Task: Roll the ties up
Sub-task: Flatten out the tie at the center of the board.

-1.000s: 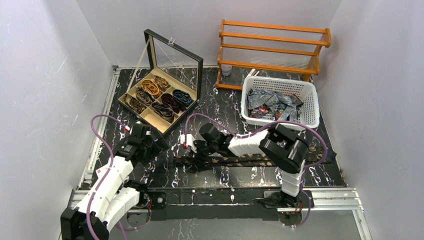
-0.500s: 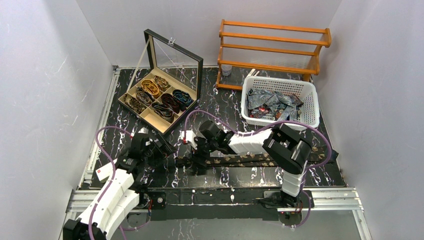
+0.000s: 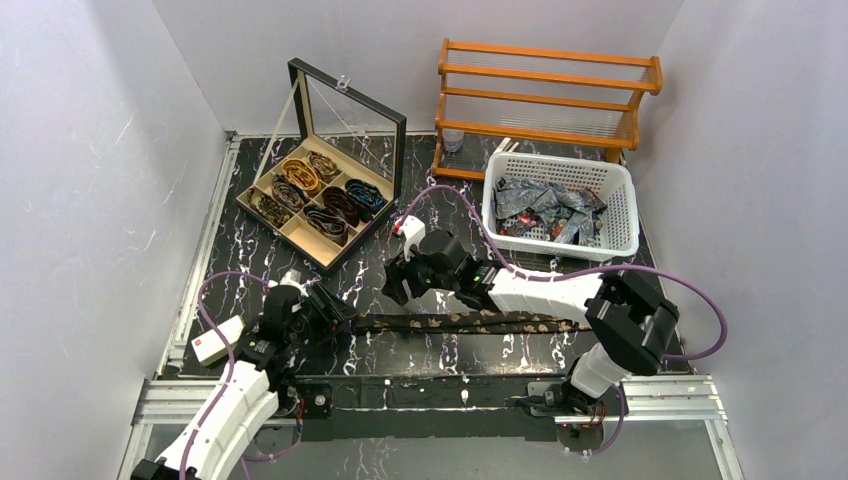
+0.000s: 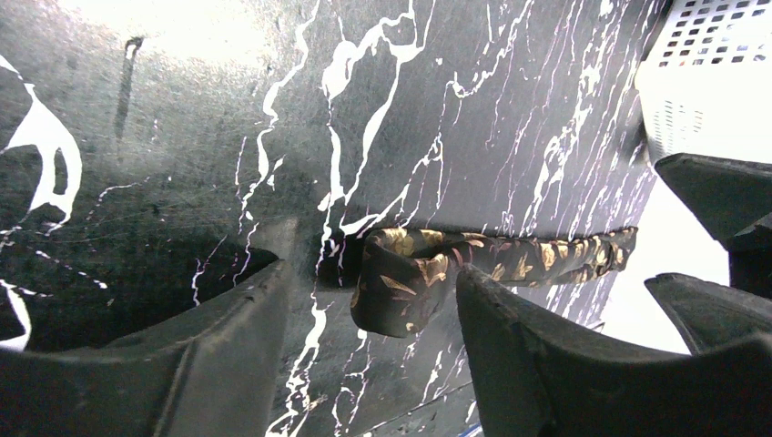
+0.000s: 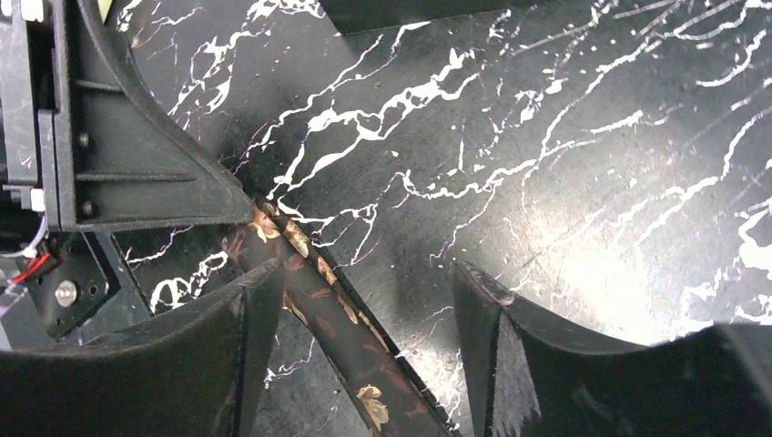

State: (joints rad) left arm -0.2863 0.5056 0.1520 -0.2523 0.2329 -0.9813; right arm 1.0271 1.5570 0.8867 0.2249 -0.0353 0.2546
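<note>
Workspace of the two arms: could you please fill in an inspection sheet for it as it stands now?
Surface: black marbled table, no spills seen.
Job's things: one dark gold-spotted tie laid flat across the front, its left end folded over; coiled ties in the wooden box; unrolled ties in the white basket.
Clutter: a small jar-like thing under the wooden rack.
Grippers: left gripper open, straddling the folded end; right gripper open, the tie beside one finger.
Cables: purple cables, none seen lying on the tie.
Surroundings: plain walls.
</note>
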